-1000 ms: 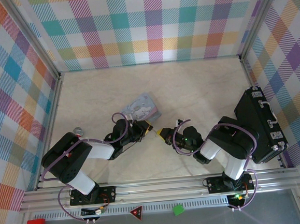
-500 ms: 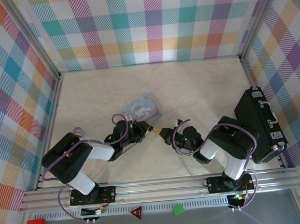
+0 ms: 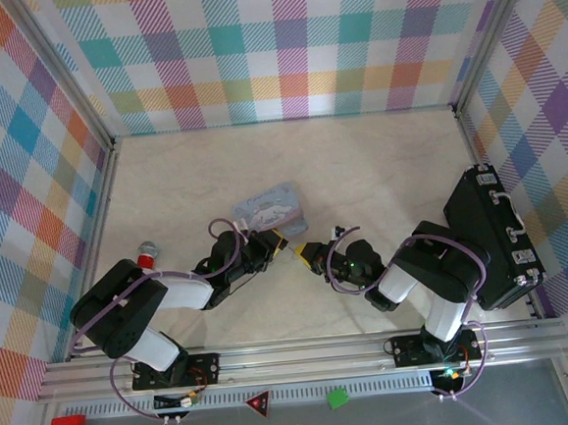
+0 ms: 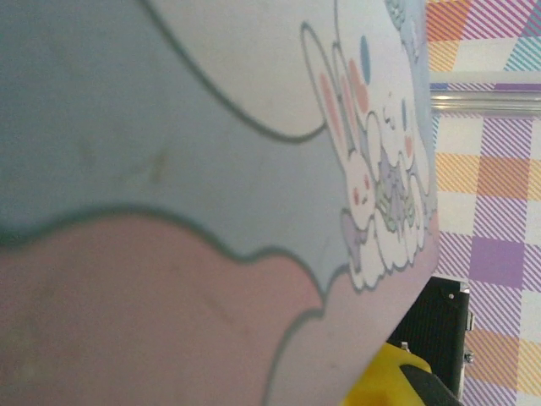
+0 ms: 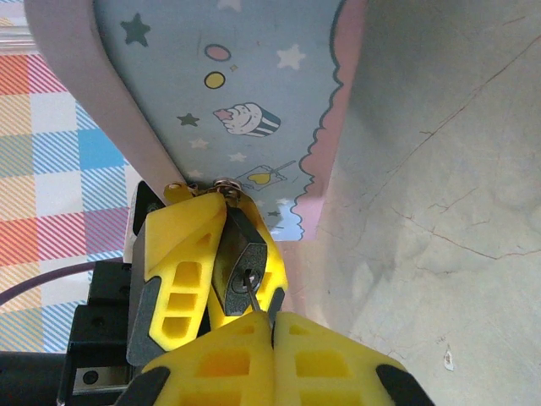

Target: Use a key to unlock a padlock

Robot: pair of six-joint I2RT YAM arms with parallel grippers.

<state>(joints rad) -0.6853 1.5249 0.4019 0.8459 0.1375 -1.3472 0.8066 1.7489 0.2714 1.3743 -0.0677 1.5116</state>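
Note:
The small dark padlock [image 5: 243, 264] is pinched between the yellow fingers [image 5: 182, 254] of my left gripper [image 3: 281, 240], keyhole facing the right wrist camera. Its shackle [image 5: 225, 183] hooks into the hasp of the pale blue cartoon tin [image 5: 237, 85]. My right gripper [image 5: 272, 326] is shut on the key [image 5: 254, 296]; the thin blade sticks out from between the closed fingertips, and its tip sits in the keyhole. From above, both grippers meet tip to tip just in front of the tin [image 3: 272, 206], with the right gripper [image 3: 303, 251] on the right.
The tin's printed lid [image 4: 211, 169] lies very close in the left wrist view, a yellow finger [image 4: 382, 385] showing at the bottom. A black case [image 3: 493, 237] stands at the right wall. A red stick with a silver cap [image 3: 147, 251] lies by the left arm.
The left arm's elbow has swung down and left, and the tin has turned slightly. Both grippers have stayed shut, still meeting at the padlock.

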